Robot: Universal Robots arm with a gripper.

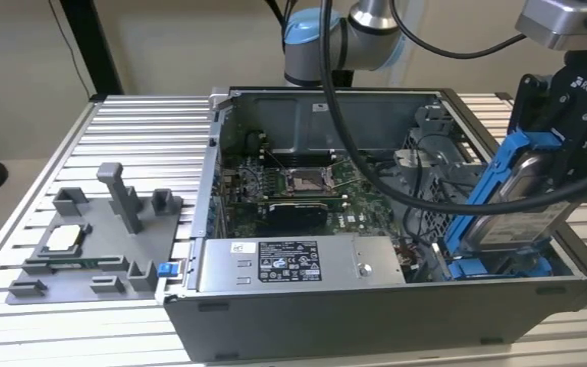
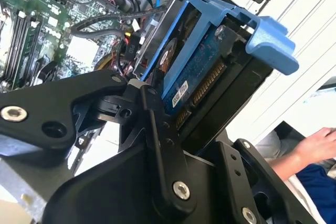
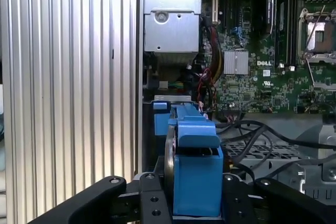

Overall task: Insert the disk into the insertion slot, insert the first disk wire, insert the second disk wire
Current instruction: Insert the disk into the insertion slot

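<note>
Exterior view, starting from its left: a grey fixture (image 1: pixel 95 245) with upright posts lies on the ribbed metal worktop (image 1: pixel 141 130), well apart from the work. Just beside it stands the open computer case (image 1: pixel 375 325). The grey power-supply box (image 1: pixel 288 264) sits along the case's near wall and the motherboard (image 1: pixel 304 191) lies behind it. Black cables (image 1: pixel 375 153) droop from the arm across the middle of the case.

Further toward the exterior view's right, in the case's near corner, is the insertion slot (image 1: pixel 497 267), marked by its blue tabs. The disk (image 1: pixel 523 218) hangs over it in its blue frame and is not lying flat. Its long axis runs steeply, with the lower end down at the mouth of the slot and the upper end leaning up and toward the exterior view's right. I cannot tell whether the lower end already touches the bay.

At that upper end, the pincer (image 1: pixel 564 149) is pressed onto the disk and pinches it by its broad faces. The second wrist view shows the fingers (image 2: pixel 157 129) clamped on the disk (image 2: pixel 194 77), whose circuit-board side is exposed. In the first wrist view the blue frame points away from the pincer, straight toward the slot (image 3: pixel 163 111). Judging from this, the disk lies roughly in line with the bay but is tipped well off level, and it is not seated.
</note>
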